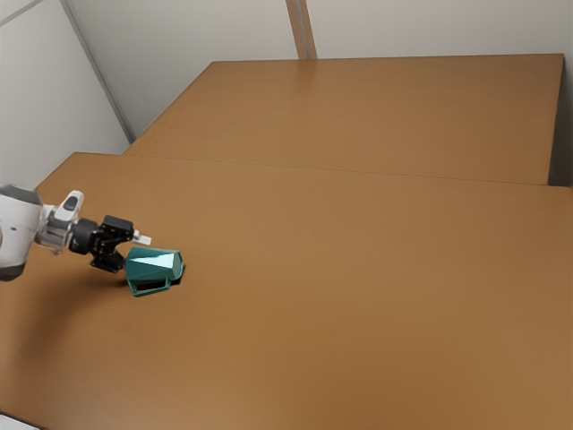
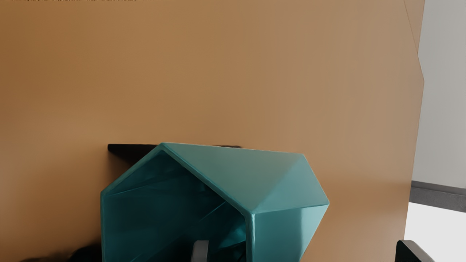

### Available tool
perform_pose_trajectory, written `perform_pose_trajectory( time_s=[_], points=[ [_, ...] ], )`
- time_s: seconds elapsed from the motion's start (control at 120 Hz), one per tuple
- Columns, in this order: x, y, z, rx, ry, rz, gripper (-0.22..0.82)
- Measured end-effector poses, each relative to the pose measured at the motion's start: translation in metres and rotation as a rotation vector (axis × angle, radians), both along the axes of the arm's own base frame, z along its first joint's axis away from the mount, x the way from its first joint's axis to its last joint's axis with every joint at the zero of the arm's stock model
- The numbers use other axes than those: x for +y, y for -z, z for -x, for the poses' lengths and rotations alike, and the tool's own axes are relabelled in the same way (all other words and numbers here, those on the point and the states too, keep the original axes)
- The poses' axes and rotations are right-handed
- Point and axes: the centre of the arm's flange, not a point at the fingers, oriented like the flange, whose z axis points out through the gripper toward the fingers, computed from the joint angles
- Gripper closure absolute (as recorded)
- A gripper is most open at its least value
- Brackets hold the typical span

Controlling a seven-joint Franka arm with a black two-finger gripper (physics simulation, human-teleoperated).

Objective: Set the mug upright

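The mug (image 2: 278, 174) lies on its side on the counter (image 1: 358, 269), just ahead of the hand (image 2: 305, 249), mouth facing it, long axis leading away. Hand state: wide open, nothing gripped; one finger (image 2: 200, 251) at the mouth, the other outside the sidewall.

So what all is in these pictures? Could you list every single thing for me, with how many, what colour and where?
mug: one, teal, lying on its side on the table, mouth towards the gripper
table: one, brown, under the mug, a seam across it
wall panels: at least two, light grey, beyond the table
strip: one, brown, on the wall behind the table
white patch: one, past the table's edge in the wrist view; I cannot tell what it is
robot arm: one, white and grey, at the exterior view's left
gripper: one, black with light fingertips, open, one fingertip within the mug's mouth, the other outside
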Motion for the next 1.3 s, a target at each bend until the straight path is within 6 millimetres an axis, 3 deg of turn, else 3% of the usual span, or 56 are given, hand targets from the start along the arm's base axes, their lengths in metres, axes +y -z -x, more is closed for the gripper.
perform_pose_trajectory(
  time_s=[0.158, 0.35, 0.6, 0.733, 1.067, 1.167, 1.3],
  points=[
    [0.000, -0.006, -0.004, -0.037, 0.017, -0.010, 0.49],
    [-0.003, -0.010, -0.004, -0.064, 0.044, -0.005, 0.69],
    [-0.011, -0.028, -0.006, -0.110, 0.083, 0.009, 0.76],
    [-0.029, -0.063, -0.015, -0.152, 0.153, -0.027, 0.77],
    [-0.113, -0.152, -0.067, -0.081, 0.536, -0.452, 0.78],
    [-0.151, -0.166, -0.081, -0.051, 0.636, -0.607, 0.78],
    [-0.186, -0.178, -0.095, -0.035, 0.698, -0.781, 0.78]
  ],
)
